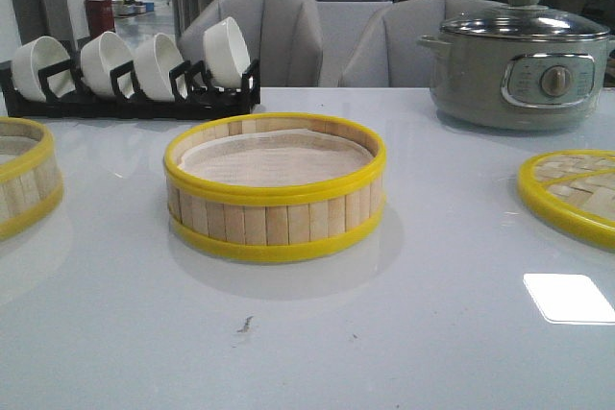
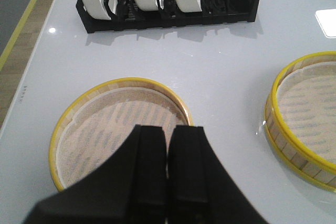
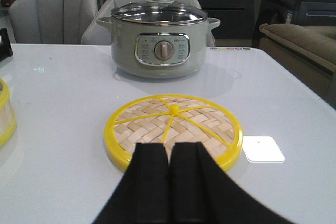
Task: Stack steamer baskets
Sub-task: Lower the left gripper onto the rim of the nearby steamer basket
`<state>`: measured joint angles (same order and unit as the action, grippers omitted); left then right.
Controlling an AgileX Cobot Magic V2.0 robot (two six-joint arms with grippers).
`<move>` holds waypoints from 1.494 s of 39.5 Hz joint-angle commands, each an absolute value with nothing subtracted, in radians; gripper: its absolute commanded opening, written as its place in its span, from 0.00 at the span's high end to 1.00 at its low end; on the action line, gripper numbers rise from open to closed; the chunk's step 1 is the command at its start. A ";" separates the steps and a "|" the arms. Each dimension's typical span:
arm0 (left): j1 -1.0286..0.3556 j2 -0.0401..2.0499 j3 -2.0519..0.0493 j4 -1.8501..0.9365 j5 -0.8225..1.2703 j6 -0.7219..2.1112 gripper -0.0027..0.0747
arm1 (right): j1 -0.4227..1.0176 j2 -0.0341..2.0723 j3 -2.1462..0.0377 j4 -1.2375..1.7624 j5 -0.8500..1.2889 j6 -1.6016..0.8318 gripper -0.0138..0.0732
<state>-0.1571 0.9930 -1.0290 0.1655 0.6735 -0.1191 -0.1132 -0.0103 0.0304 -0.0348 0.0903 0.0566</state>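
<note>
One steamer basket (image 1: 275, 189) with yellow rims and a paper liner sits in the middle of the white table. A second basket (image 1: 24, 175) lies at the left edge of the front view, cut off. My left gripper (image 2: 169, 128) hangs shut and empty above that second basket (image 2: 110, 114); the middle basket (image 2: 307, 116) shows to one side. The flat woven lid (image 1: 574, 194) rests at the right. My right gripper (image 3: 169, 145) is shut and empty, just short of the lid (image 3: 173, 124). Neither gripper appears in the front view.
A black rack (image 1: 135, 93) with white bowls (image 1: 159, 62) stands at the back left. A grey electric pot (image 1: 519, 64) with a glass lid stands at the back right. Grey chairs sit behind the table. The table's left edge (image 2: 31, 72) is close to the left basket.
</note>
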 commanded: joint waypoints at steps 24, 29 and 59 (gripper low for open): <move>-0.161 0.983 -1.069 0.165 0.604 -0.122 0.86 | -0.118 0.241 -0.386 -0.054 0.040 0.221 0.76; -0.161 0.983 -1.069 0.165 0.604 -0.122 0.86 | -0.109 0.468 -0.502 -0.054 0.100 0.221 0.76; -0.161 0.983 -1.069 0.165 0.630 -0.122 0.86 | -0.098 0.662 -0.619 -0.045 0.090 0.228 0.75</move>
<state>-0.1571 0.9930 -1.0290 0.1634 0.6893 -0.1191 -0.0986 0.6603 -0.5774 -0.0426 0.1717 0.2248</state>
